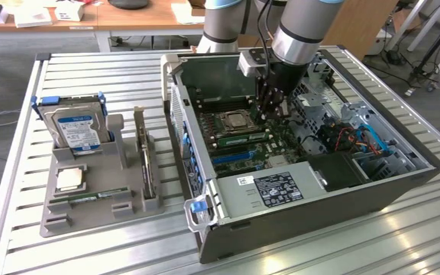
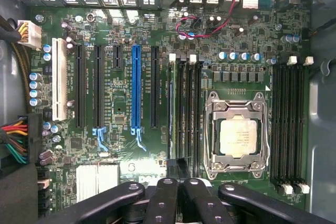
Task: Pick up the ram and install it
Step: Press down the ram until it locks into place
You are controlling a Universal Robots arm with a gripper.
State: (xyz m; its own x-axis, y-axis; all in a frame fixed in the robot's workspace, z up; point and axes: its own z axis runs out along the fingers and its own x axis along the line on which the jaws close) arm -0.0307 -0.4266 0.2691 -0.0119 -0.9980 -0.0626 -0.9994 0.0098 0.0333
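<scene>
Since the gripper [image 1: 275, 113] is inside the case [image 1: 373, 189], start your check there. Its fingers [image 2: 167, 195] are pressed together, with no gap visible between them in the wrist view. They hang low over the board, just beside the CPU socket [image 2: 236, 135], at one end of the slot bank next to that socket. They pinch nothing, but you cannot tell from either view whether they touch anything.

The ram [image 1: 243, 139] appears to stand in a slot beside the socket. In the exterior view it shows its green face and white label, and in the wrist view only a thin edge [image 2: 171, 108]. Whether it is fully seated cannot be judged.

A spare stick [image 1: 90, 199] lies on the tray [image 1: 59, 226], outside the case and well apart from the socket.

Handling judgement: treat the ram as light, stiff and thin, and brittle if bent. Its chips and contact edge are delicate. Hold it by the long top edge or the short ends, keep it square to the slot, and do not twist it.
</scene>
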